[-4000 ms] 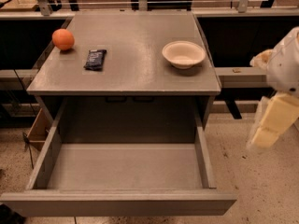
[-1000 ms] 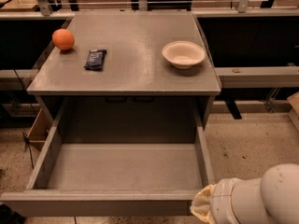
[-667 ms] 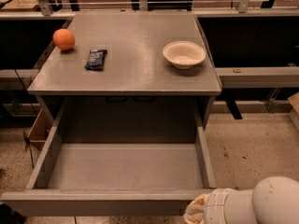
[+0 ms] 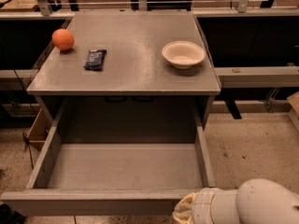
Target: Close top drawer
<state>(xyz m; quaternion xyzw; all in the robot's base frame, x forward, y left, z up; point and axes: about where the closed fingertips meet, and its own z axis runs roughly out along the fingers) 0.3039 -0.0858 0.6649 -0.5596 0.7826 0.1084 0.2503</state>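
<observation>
at 6 o'clock in frame: top drawer [image 4: 84, 202] pulled out wide, front board nearest camera. gripper [image 4: 185, 212] at 5 o'clock, close against the front's right end, probably placed to shove it toward 12. grip state not readable. orange [image 4: 63, 39], packet [image 4: 95, 59], bowl [image 4: 183, 54] left on tabletop [image 4: 135, 73].

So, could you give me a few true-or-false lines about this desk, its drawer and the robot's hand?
1. The top drawer is wide open, with nothing visible inside. True.
2. The orange fruit sits in the bowl. False: it lies on the tabletop, at its back left, far from the bowl.
3. The hand is low, by the right part of the drawer's front. True.
4. The dark packet lies in the drawer. False: it lies on the tabletop, beside the fruit.
</observation>
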